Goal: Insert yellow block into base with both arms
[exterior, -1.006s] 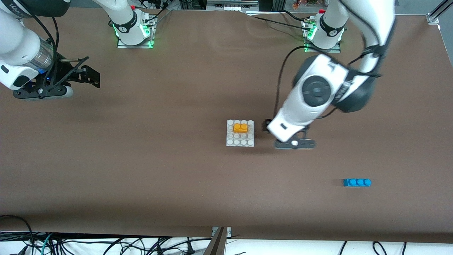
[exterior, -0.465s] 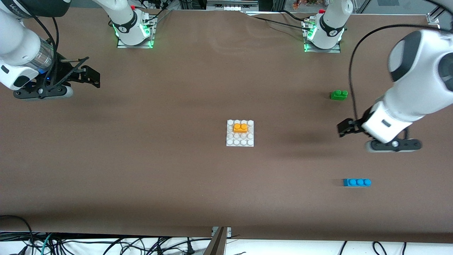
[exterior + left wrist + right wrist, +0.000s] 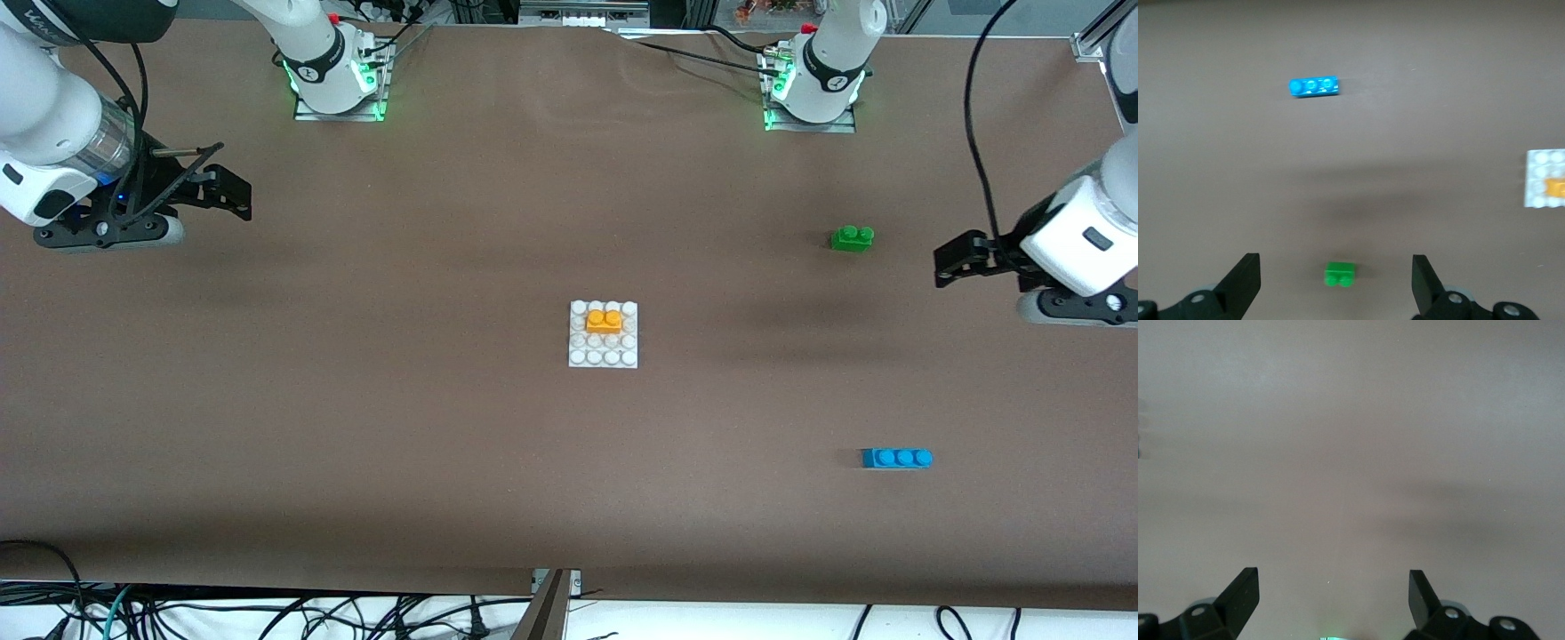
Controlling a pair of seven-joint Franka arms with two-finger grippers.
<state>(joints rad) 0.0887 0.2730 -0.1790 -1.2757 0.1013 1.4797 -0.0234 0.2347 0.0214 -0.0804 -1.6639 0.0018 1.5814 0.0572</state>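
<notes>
The yellow block point(image 3: 605, 321) sits pressed on the white studded base point(image 3: 603, 354) at the table's middle, in the base's second row from the robots. Both also show at the edge of the left wrist view, the base point(image 3: 1539, 179) and the block point(image 3: 1557, 187). My left gripper point(image 3: 949, 264) is open and empty, up in the air at the left arm's end of the table. My right gripper point(image 3: 233, 191) is open and empty, waiting at the right arm's end over bare table.
A green two-stud brick point(image 3: 852, 237) lies toward the left arm's end, seen between the left fingers in the wrist view point(image 3: 1339, 274). A blue three-stud brick point(image 3: 896, 458) lies nearer the front camera point(image 3: 1313, 87). Cables hang off the table's front edge.
My left arm has swung away from beside the base toward its own end of the table and risen, uncovering the green brick. The block, base and right arm have not moved.
</notes>
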